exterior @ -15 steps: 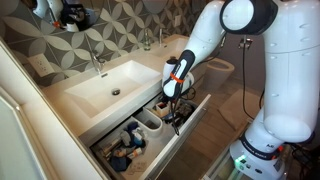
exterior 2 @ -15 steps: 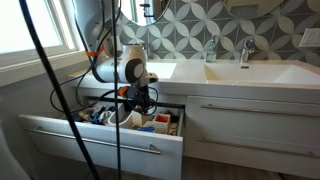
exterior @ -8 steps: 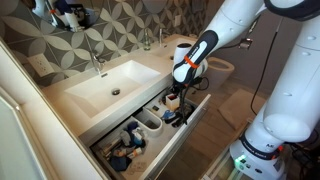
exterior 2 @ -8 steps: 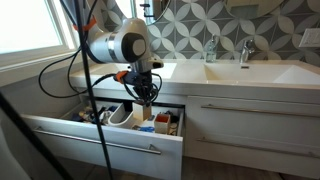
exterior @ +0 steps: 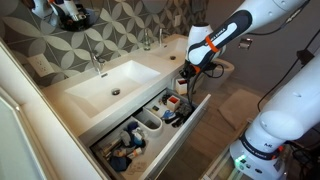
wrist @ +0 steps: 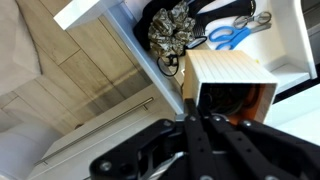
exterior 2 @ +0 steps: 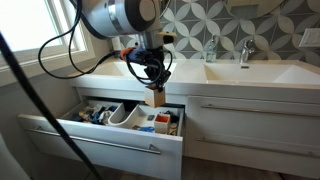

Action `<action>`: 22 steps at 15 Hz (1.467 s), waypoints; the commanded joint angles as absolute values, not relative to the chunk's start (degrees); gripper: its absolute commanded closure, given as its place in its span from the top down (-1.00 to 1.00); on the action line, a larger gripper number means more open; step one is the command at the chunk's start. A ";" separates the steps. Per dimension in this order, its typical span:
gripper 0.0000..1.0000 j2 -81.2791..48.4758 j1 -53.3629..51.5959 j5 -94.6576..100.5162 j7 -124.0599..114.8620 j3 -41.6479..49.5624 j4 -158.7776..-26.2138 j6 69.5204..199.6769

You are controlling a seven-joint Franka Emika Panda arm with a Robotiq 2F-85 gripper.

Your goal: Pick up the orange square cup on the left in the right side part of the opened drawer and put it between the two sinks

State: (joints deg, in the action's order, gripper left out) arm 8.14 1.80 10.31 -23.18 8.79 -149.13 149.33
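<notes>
The gripper (exterior 2: 156, 89) is closed on the cup (exterior 2: 157, 99), apparently pinching it near the rim. The cup hangs in the air over the right part of the drawer (exterior 2: 100, 138), about level with the counter edge and not yet over the strip between the sinks (exterior: 110, 80). It looks light and stiff (likely thin plastic), with smooth sides that could slip. A firm pinch on one flat wall suits it best.
</notes>
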 commanded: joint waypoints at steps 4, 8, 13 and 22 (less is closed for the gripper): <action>-0.96 9.31 5.26 11.37 -24.64 6.04 -149.14 148.76; -0.96 9.58 9.12 11.86 -27.40 5.95 -144.42 147.74; -0.96 7.25 10.81 5.85 -26.34 6.82 -134.64 143.33; -0.97 -5.74 10.79 -3.32 -40.69 8.76 -112.22 124.94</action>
State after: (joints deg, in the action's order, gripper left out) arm 1.07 10.94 -0.50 -35.12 8.04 -121.13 129.95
